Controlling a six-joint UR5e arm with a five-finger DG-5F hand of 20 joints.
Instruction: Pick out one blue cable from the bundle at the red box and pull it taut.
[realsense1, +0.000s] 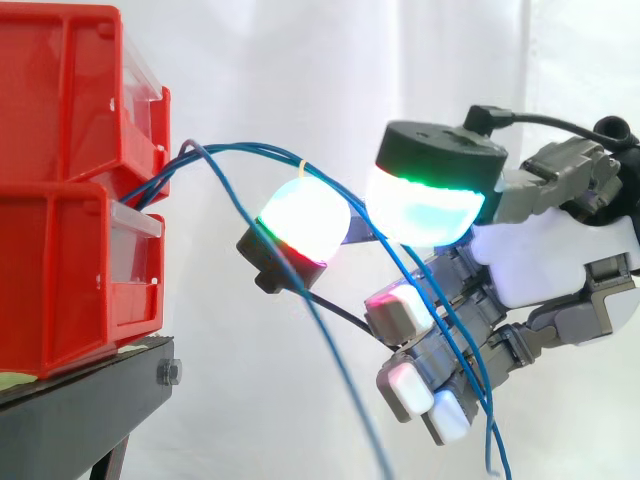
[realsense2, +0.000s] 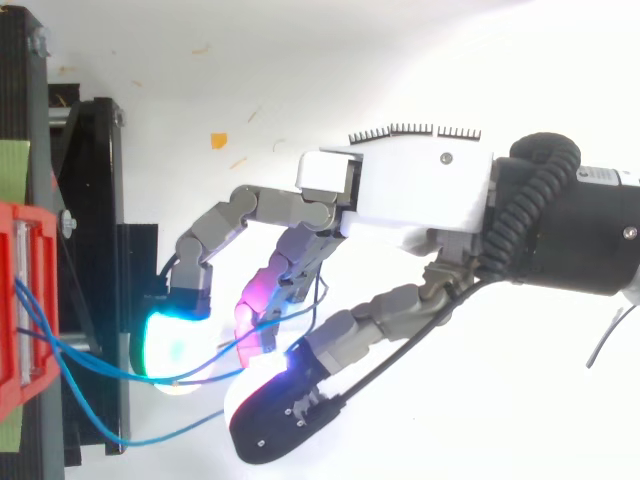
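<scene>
The robot hand (realsense1: 560, 260), a white-palmed body with grey linked fingers and thick glowing pads (realsense1: 305, 220), reaches in toward the box. We see its fingers half curled. Several thin blue cables (realsense1: 240, 149) are threaded among them, passing between the two large pads and down across the smaller curled fingertips. We judge the hand half open, the bundle loose between the pads. We cannot tell whether a single strand has been pinched apart from the rest.

Beyond the hand, the cables arch up and across to the stacked red plastic bins (realsense1: 60, 260). They enter at the front edge, in the gap between the upper and lower bin. The bins sit on the black metal stand (realsense1: 80, 410), before the white curtain (realsense1: 300, 60).

The relation that matters is that the cables' long axis runs from the bins' front edge to the hand, and the strands sag, with loose ends hanging below the fingers. We judge that tautness calls for a pull straight away from the bins along that axis.
</scene>
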